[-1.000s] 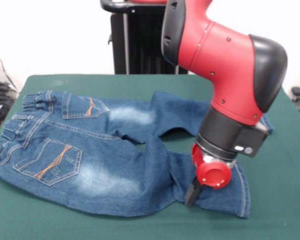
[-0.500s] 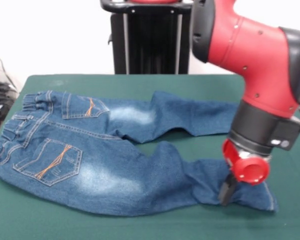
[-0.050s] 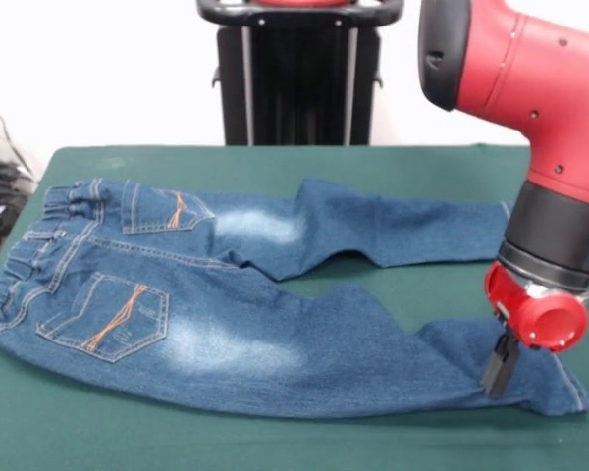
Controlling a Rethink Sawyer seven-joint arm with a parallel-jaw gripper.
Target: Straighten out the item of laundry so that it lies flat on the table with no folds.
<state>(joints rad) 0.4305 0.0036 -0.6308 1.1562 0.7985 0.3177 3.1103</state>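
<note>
The jeans [image 3: 226,294] lie spread across the table [image 3: 422,167]. The gripper [image 3: 498,371] presses one leg's hem near the table's edge; I cannot tell its jaws' state.

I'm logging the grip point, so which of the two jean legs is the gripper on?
The near leg, stretched toward the picture's right, with the gripper at its cuff end; the far leg lies untouched behind it.

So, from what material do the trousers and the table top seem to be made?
The jeans look like blue denim: a woven, matte cloth with faded whitish patches, orange stitching on the back pockets and a gathered waistband, probably elastic. The table top looks like dark green felt or a similar matte fabric: it shows no shine and no grain. I cannot tell what lies under it.
</note>
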